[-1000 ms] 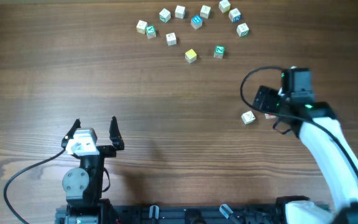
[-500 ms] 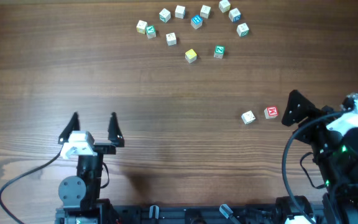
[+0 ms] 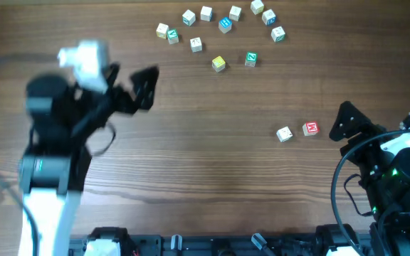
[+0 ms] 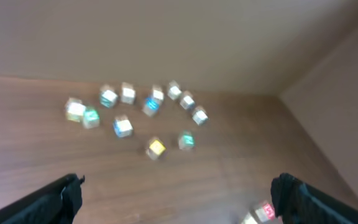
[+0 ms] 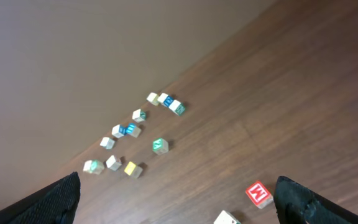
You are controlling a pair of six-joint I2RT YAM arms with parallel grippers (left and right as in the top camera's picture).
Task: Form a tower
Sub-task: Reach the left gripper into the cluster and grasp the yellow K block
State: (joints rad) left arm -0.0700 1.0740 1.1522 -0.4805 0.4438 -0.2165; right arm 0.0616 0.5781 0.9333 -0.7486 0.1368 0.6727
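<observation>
Nothing is stacked yet: the red-printed pale wooden cube point(image 3: 309, 129) sits on the worktop point(image 3: 205, 178) just beside a plain pale wooden cube point(image 3: 284, 134). It is closest to your right tool point(image 5: 176, 186), on that tool's left. Both it and your left tool point(image 3: 130, 77) are spread wide.

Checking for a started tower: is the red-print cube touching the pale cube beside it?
Apart. Overhead view shows bare table between red-print cube and pale cube.

Warm brown with darker grain streaks on the table point(image 3: 205, 171). White letter on a red face for the red cube point(image 3: 310, 129); plain pale wood for the pale cube point(image 3: 284, 134). Yellow top on the yellow cube point(image 3: 219, 64), teal print on the teal cube point(image 3: 251, 59), blue on the blue cube point(image 3: 225, 24) (perhaps a letter, too small to read).
</observation>
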